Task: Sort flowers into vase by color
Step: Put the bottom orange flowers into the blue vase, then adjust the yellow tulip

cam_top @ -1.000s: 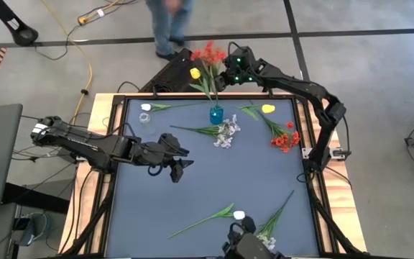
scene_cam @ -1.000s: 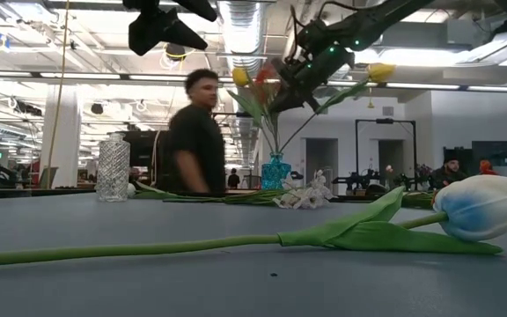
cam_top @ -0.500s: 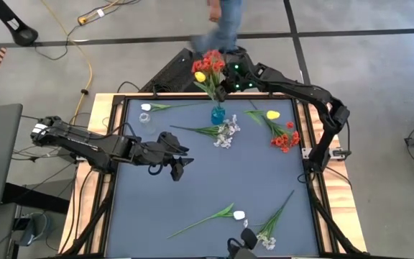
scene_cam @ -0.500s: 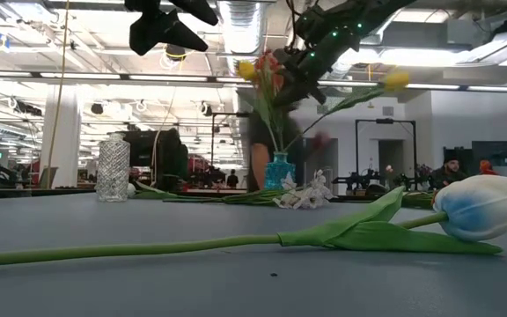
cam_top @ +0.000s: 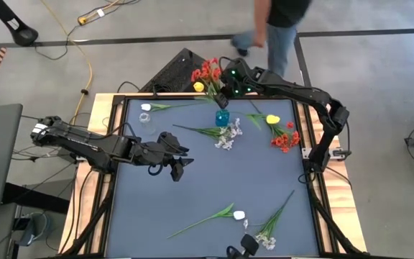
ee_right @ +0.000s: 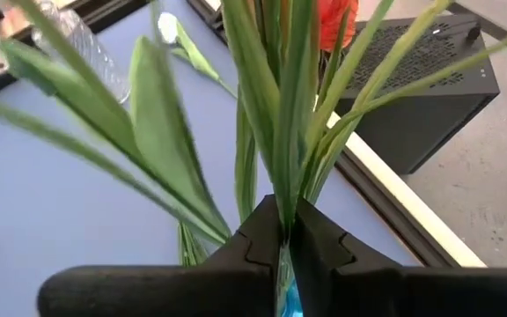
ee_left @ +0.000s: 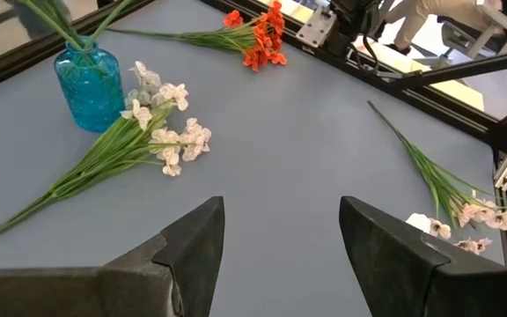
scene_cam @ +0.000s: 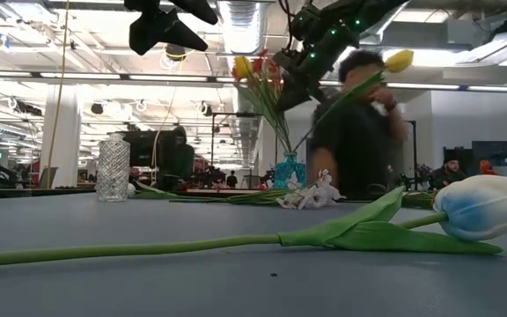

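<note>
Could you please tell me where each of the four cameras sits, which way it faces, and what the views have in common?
High view: above the table, looking straight down; shows both arms, left gripper and right gripper.
Low view: at table-top height, looking level across; arms enter from above, a white tulip lies close.
Left wrist view: past open fingers toward the blue vase.
Right wrist view: fingers shut on green stems.
Shared: all four show the blue vase.

Blue-grey table [cam_top: 214,180], turquoise glass vase [ee_left: 86,84], red blossoms [cam_top: 284,139], a yellow bud [cam_top: 272,119], white sprigs [ee_left: 170,136], green stems, black grippers.
</note>
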`<state>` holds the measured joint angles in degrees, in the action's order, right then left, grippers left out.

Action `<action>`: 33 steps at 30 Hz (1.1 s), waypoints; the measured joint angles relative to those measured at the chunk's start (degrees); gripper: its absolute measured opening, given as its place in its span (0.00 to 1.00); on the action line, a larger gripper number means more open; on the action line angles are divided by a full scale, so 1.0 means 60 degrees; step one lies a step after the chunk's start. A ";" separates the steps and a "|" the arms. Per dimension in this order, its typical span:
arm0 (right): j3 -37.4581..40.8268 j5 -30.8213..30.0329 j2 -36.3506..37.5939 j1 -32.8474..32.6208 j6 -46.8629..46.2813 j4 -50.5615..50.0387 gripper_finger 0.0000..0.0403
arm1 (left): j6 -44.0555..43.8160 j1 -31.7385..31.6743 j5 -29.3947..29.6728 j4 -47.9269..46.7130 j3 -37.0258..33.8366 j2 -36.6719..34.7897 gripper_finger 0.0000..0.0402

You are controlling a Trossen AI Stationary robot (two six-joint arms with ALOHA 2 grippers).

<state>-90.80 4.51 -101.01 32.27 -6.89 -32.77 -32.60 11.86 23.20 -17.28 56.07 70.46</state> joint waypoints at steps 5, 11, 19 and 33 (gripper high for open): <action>0.0000 0.0020 0.0086 0.0052 0.0013 -0.0348 0.22 | 0.0000 0.0000 0.0000 -0.0004 0.0004 0.0000 0.53; 0.0000 0.0041 0.0558 0.0127 0.0148 -0.0670 0.42 | 0.0008 0.0000 -0.0007 -0.0007 0.0002 0.0000 0.53; 0.0000 0.0897 0.1583 0.0332 0.0154 -0.1500 0.60 | 0.0262 0.0000 0.0001 -0.0003 0.0000 0.0000 0.53; -0.0009 0.2836 0.4275 -0.0690 -0.0690 -0.3454 0.58 | 0.0940 -0.0263 -0.0482 0.0007 0.0002 0.0000 0.53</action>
<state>-90.86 21.52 -75.36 28.13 -11.03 -53.49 -26.96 10.28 20.31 -17.23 56.09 70.46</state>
